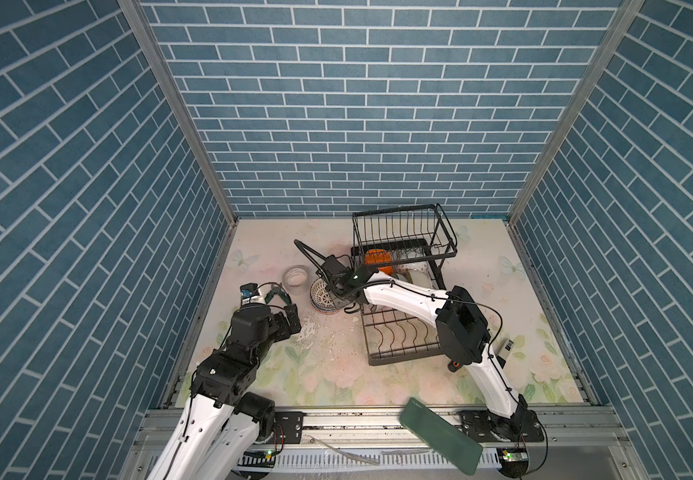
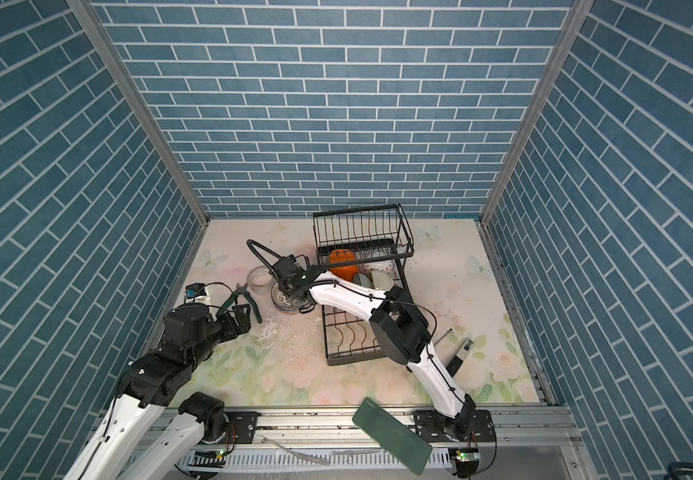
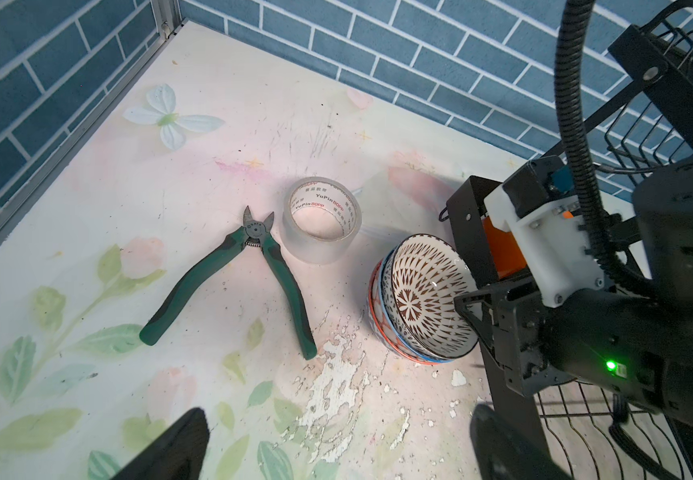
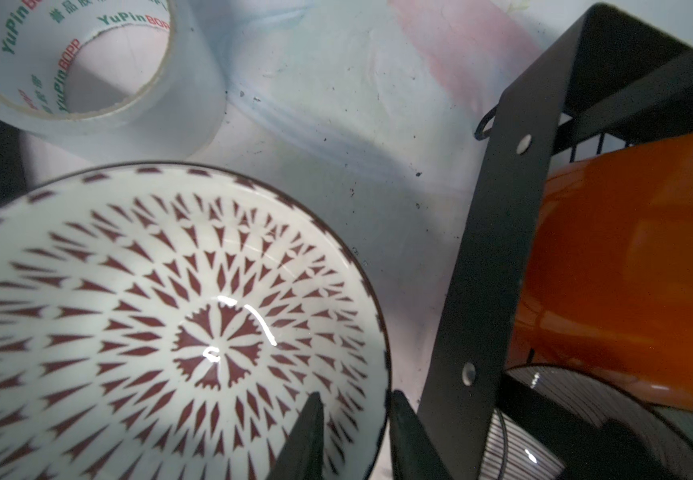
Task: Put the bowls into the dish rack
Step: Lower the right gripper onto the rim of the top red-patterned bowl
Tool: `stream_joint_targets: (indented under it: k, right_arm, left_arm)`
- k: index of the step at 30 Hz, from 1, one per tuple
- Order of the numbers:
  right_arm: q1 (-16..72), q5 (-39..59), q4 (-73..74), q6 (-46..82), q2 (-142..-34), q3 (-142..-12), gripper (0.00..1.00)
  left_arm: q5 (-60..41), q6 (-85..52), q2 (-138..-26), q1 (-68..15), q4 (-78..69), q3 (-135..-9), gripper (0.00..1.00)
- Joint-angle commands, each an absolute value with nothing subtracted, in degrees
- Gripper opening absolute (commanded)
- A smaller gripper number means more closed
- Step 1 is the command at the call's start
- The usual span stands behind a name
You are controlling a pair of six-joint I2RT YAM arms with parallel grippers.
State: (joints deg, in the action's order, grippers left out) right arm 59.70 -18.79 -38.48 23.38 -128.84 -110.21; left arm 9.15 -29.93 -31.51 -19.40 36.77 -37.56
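A stack of patterned bowls (image 1: pixel 323 298) (image 2: pixel 282 298) (image 3: pixel 415 303) stands on the table just left of the black wire dish rack (image 1: pixel 403 328) (image 2: pixel 349 332) (image 3: pixel 465 216). The top bowl (image 4: pixel 162 324) is white with dark darts. My right gripper (image 4: pixel 355 415) (image 1: pixel 338 286) straddles its near rim, one finger inside and one outside, narrowly open with a gap at the inner finger. An orange bowl (image 1: pixel 376 257) (image 4: pixel 627 270) and cream bowls (image 1: pixel 417 274) sit in the rack. My left gripper (image 3: pixel 340 419) (image 1: pixel 291 316) hovers wide open over bare table.
A clear tape roll (image 3: pixel 322 224) (image 1: pixel 295 276) and green-handled pliers (image 3: pixel 253 270) (image 2: pixel 241 299) lie left of the bowl stack. The rack's upright strut (image 4: pixel 503 249) stands close beside my right gripper. A dark green flat panel (image 1: pixel 440 436) lies on the front rail.
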Motion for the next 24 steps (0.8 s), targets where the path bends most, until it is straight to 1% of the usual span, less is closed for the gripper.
stream_joint_targets:
  k: [1, 4, 12, 19, 24]
  right_arm:
    - [59.55, -18.38, -38.28, 25.84, -130.25, -113.46, 0.29]
    - [59.58, -18.23, -38.26, 25.93, -130.53, -113.53, 0.28]
    - [59.58, -18.02, -37.82, 26.10, -129.90, -113.46, 0.17]
    - [59.58, -18.11, -37.35, 26.05, -129.05, -113.21, 0.12]
    - [59.58, -18.02, -37.45, 26.10, -128.27, -113.13, 0.06]
  left_arm:
    - [9.84, -29.25, -31.55, -18.98, 37.17, -36.64, 1.00]
    - [9.98, -29.18, -31.55, -18.98, 37.22, -36.65, 1.00]
    - [10.06, -29.09, -31.69, -18.98, 37.21, -36.56, 1.00]
    - [10.20, -29.00, -31.92, -18.94, 37.16, -36.56, 1.00]
    - [10.03, -28.81, -32.53, -18.98, 36.89, -36.63, 1.00]
